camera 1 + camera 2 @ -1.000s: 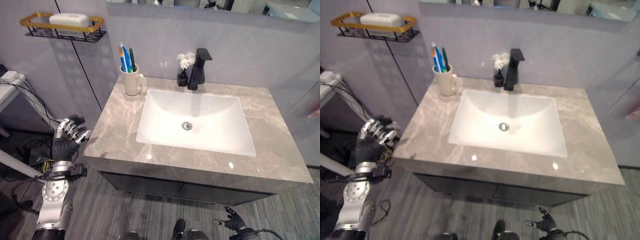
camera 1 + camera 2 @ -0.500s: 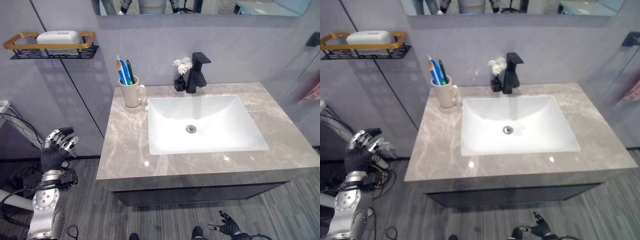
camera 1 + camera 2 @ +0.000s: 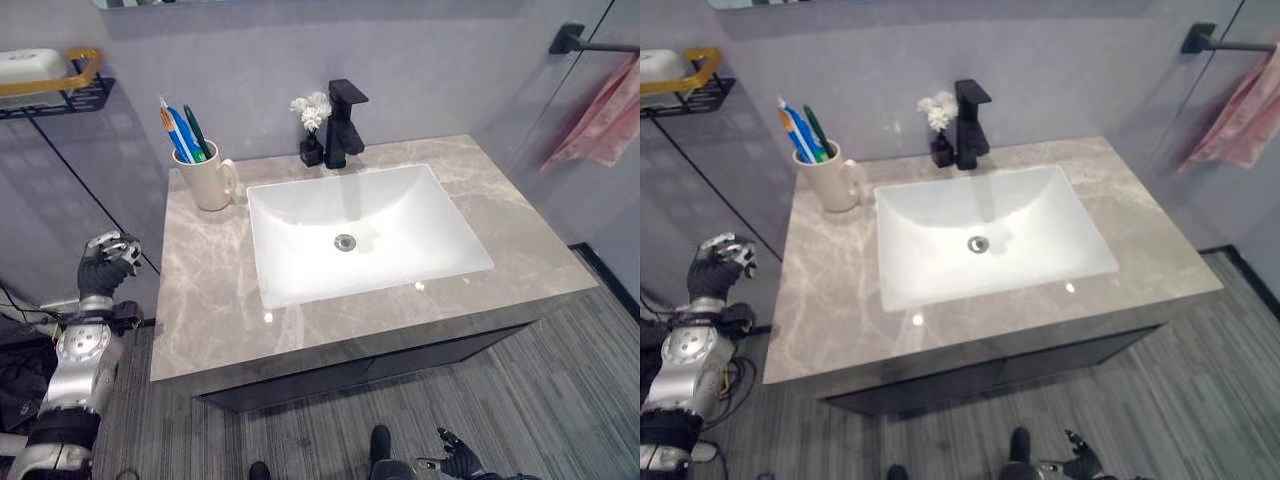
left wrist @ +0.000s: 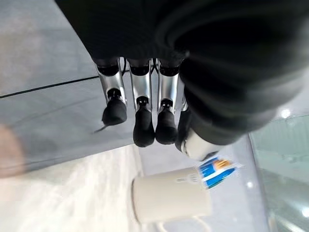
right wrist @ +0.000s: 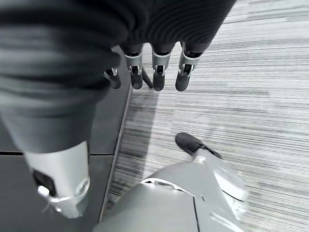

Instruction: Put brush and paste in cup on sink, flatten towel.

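Two robot hands hang empty, as we see it: our left robot hand (image 3: 104,262) beside the counter (image 3: 200,290), fingers curled; our right robot hand (image 3: 455,466) low by the floor, fingers straight. Brush (image 3: 193,129) and paste (image 3: 176,130) stand in the cup (image 3: 208,183); the towel (image 3: 605,115) hangs bunched on its rail.

Left hand (image 3: 100,268): left edge of the frame; dark ribbed cover over its back and wrist.
Left fingers (image 4: 140,94): silver segments in a row, each ending in a rounded dark tip.
Left arm (image 3: 78,375): lower left corner; silver-grey shell, a round disc at the wrist joint, a black band further down.
Right hand (image 3: 455,465): bottom edge, right of centre; dark, with small silver glints.
Right fingers (image 5: 159,67): silver with dark fittings and dark tips, emerging from the black ribbed cover.
Right thumb (image 5: 60,186): dark ribbed barrel, silver at its end.
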